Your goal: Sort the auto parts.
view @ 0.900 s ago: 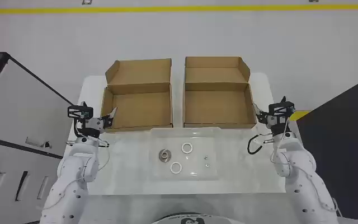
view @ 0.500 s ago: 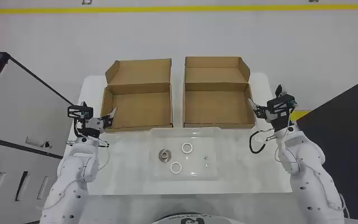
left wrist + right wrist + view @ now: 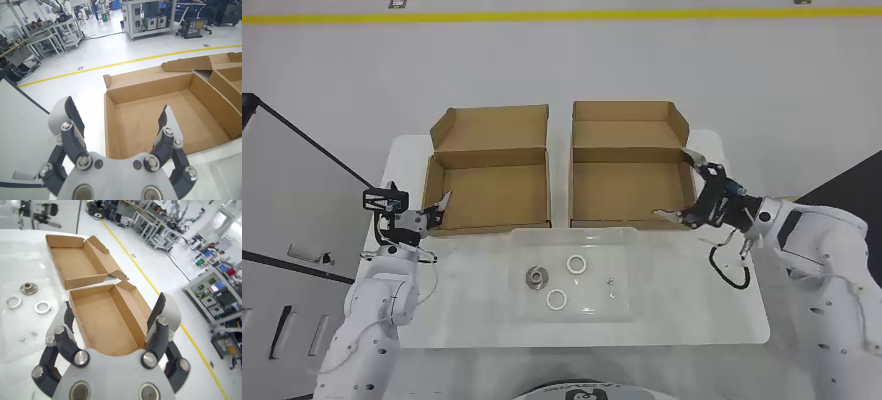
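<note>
Steel on slick plastic, so slipping likely: rings [image 3: 43,307] thin and flat, little edge for pads, apt to skate off instead of being pinched. Nuts [image 3: 33,333] tinier, close together, easy to miss or to take as a pair. Could clip a wall of the right box [image 3: 632,190] on the way down, given the right gripper [image 3: 113,306] over its near outer corner, spread wide and holding nothing. Left gripper [image 3: 119,113] likewise spread and bare, by the near outer corner of the left box [image 3: 487,195]. Could also drag the tray [image 3: 542,245] if pressed hard. Looks: flange [image 3: 28,288] grey, round, with a holed hub; two pale flat rings; two small nuts; all lying apart on the clear tray, in front of both boxes.
</note>
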{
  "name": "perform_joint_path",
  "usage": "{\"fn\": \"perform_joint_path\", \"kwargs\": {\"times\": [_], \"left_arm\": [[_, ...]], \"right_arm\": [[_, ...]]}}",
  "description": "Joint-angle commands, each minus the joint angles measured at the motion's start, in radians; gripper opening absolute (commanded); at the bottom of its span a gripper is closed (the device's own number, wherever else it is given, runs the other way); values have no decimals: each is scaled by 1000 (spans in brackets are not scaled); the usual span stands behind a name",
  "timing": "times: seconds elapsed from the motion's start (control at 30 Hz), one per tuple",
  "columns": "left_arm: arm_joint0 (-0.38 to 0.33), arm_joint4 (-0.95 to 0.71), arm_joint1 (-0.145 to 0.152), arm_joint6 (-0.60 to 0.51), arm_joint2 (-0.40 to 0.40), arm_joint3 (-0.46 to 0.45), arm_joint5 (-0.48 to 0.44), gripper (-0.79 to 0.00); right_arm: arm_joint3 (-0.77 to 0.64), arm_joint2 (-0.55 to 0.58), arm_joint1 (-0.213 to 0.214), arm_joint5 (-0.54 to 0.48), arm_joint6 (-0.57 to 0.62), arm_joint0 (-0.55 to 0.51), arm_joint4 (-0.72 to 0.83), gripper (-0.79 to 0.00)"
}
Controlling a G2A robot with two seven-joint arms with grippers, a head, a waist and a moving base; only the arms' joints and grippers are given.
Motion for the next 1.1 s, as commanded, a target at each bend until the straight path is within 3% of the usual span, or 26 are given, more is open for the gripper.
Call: {"fn": "perform_joint_path", "kwargs": {"times": [0.0,0.37,0.6,0.83,1.07], "left_arm": [[0,0,0,0,0,0,0,0],[0,0,0,0,0,0,0,0],[0,0,0,0,0,0,0,0],[0,0,0,0,0,0,0,0],[0,0,0,0,0,0,0,0]], "right_arm": [[-18,-32,11,0,8,10,-13,0],[-60,-235,130,0,31,133,-9,0],[-58,-400,220,0,151,254,99,0],[-55,-613,318,0,269,425,205,0],[-44,-845,387,0,295,628,274,0]]}}
